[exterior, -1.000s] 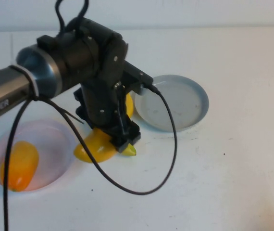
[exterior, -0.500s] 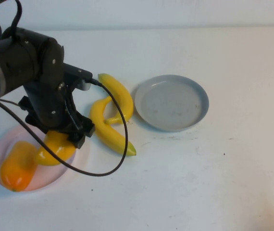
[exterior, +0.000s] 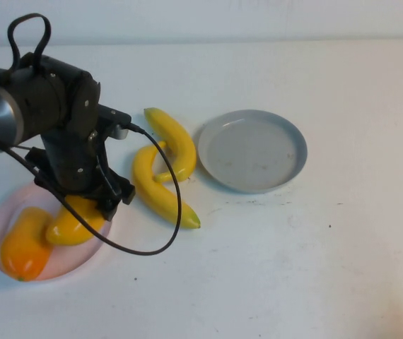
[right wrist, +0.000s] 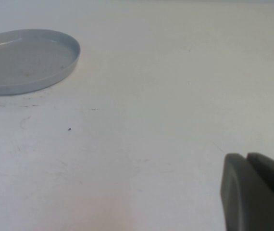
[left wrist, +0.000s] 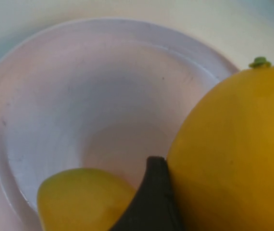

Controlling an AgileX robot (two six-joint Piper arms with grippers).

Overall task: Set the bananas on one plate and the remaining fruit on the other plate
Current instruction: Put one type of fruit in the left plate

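The left hand [exterior: 106, 205] hangs over the pink plate [exterior: 3, 208], its jaws spread wide around the yellow-orange fruit [exterior: 74, 220], apparently gripping it beside the orange fruit [exterior: 23, 244]. Both bananas [exterior: 162, 173] lie on the tabletop [exterior: 329, 247] beside the grey-blue plate [exterior: 252, 150]. The right hand [right wrist: 252, 192] hovers pinched closed, well apart.

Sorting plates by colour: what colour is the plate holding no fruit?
Grey-blue; the empty plate shows best in the high view.

On the surface [exterior: 343, 233], two mangoes [exterior: 25, 244] lie side by side in the left plate [exterior: 3, 205], the left end effector [exterior: 88, 212] over the right one. Two bananas [exterior: 160, 187] lie between this plate and the right plate [exterior: 252, 150].
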